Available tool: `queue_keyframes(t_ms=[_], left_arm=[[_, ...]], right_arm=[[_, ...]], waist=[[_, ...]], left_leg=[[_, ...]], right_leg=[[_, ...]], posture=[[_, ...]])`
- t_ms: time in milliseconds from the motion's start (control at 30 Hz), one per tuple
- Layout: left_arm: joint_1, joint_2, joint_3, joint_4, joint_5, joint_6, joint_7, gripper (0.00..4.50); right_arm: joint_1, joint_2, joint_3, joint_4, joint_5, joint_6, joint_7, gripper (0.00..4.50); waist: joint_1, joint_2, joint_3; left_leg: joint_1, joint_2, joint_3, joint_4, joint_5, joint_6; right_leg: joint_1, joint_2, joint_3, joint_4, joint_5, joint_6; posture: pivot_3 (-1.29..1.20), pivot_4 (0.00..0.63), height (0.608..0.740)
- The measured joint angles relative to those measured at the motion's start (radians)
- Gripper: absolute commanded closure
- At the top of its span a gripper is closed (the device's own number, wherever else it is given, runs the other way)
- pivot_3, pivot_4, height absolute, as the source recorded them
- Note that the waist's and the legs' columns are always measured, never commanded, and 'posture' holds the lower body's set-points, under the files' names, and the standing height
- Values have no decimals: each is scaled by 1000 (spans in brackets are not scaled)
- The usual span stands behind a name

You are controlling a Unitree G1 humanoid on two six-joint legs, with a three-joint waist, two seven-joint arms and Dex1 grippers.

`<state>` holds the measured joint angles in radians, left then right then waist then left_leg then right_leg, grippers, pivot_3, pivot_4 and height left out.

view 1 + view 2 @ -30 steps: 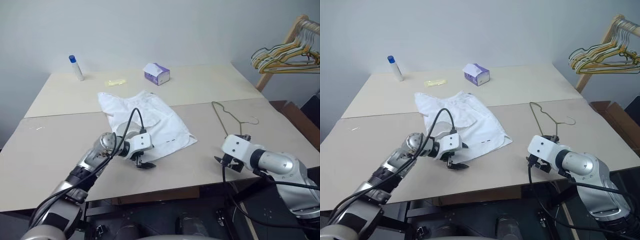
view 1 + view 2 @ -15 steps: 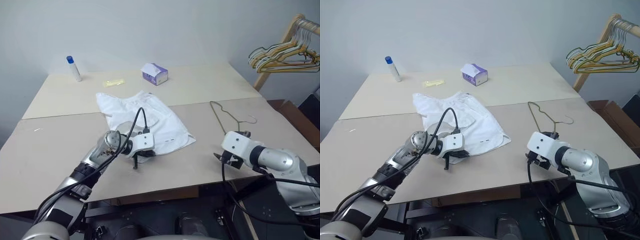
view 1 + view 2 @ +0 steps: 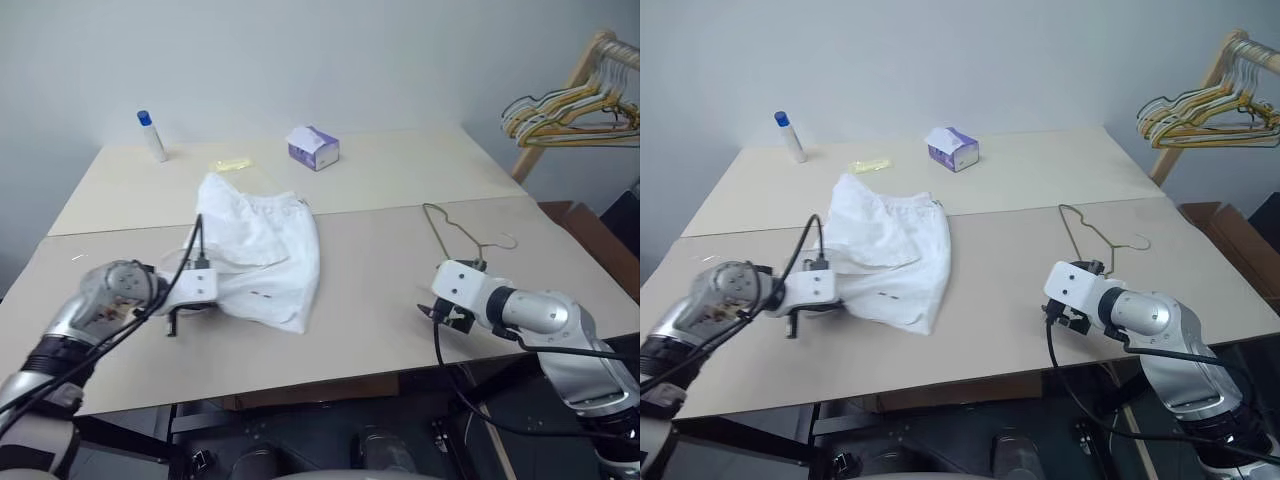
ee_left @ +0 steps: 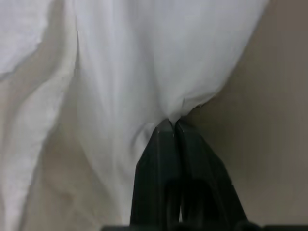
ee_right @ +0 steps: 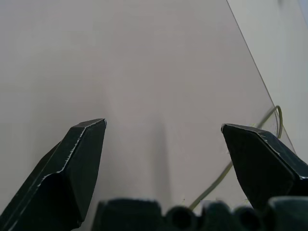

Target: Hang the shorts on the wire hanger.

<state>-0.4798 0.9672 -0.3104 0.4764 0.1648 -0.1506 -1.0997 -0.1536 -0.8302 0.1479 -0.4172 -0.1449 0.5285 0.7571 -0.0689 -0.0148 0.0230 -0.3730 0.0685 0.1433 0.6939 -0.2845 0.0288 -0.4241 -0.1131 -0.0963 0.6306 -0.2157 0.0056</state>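
The white shorts [image 3: 262, 255] lie bunched and folded over on the beige table [image 3: 380, 300], left of its middle. My left gripper [image 3: 200, 303] is at their near left edge. In the left wrist view its fingertips [image 4: 166, 127] are shut on a pinch of the shorts' fabric [image 4: 144, 57]. The wire hanger [image 3: 455, 232] lies flat on the right part of the table, hook toward the right. My right gripper [image 3: 432, 312] stands open just in front of the hanger with nothing between its fingers. The hanger's wire [image 5: 224, 171] runs past one finger in the right wrist view.
A purple and white tissue box [image 3: 314, 147], a small bottle with a blue cap [image 3: 152, 135] and a yellow packet [image 3: 232, 164] sit on the far part of the table. A bunch of hangers [image 3: 560, 110] hangs on a wooden rack at the far right.
My left gripper has shut on the shorts' near edge and swung left, dragging the cloth over itself into a narrower heap. The right arm has stayed about where it was.
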Motion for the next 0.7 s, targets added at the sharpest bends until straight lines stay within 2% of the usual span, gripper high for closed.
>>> queue_keyframes(t_ms=[67, 167, 300, 433, 567, 700], left_arm=[[-25, 13, 4, 81, 29, -45, 22, 4486], [-57, -5, 38, 159, 9, -46, 13, 3859], [-61, -33, 58, 151, -65, -23, -99, 2612], [-48, -22, 85, 87, -137, 34, -211, 1306], [62, 60, 226, -90, -371, 181, -405, 46], [185, 75, 327, -264, -519, 315, -449, 13]], right_arm=[[-2, 2, 1, 9, 0, -4, 0, 0], [-9, 2, 2, 20, 0, -11, 1, 0], [-27, 2, 3, 23, 0, -21, 2, 0], [-19, 0, 2, 22, 0, -21, 3, 0], [18, -2, -5, 10, 0, -17, 0, 0], [37, -1, -10, -9, -2, -6, -5, 0]], waist=[[11, 0, 0], [28, 0, 0], [28, -1, 0], [21, -1, 0], [-4, -1, 0], [-11, 0, 0]], left_leg=[[-1, 0, 0, 0, 0, 0], [-2, 0, 0, 1, 0, 0], [-4, 0, 1, 2, 0, 0], [-7, 0, 3, 2, 0, -1], [-8, 0, 1, 2, 1, -2], [-3, 0, 1, 2, 1, -2]], right_leg=[[0, 0, -1, 0, 0, 0], [0, 0, -1, 0, 0, 0], [-2, 0, -2, 0, 0, 0], [-3, 0, -3, 1, 1, -2], [-7, 0, -1, 1, 0, 0], [-3, 0, 0, 2, -3, 5]], posture=[[-47, 0, 740], [-60, 0, 740], [-72, 0, 740], [-97, 0, 740], [-112, 0, 740], [-107, 0, 740]])
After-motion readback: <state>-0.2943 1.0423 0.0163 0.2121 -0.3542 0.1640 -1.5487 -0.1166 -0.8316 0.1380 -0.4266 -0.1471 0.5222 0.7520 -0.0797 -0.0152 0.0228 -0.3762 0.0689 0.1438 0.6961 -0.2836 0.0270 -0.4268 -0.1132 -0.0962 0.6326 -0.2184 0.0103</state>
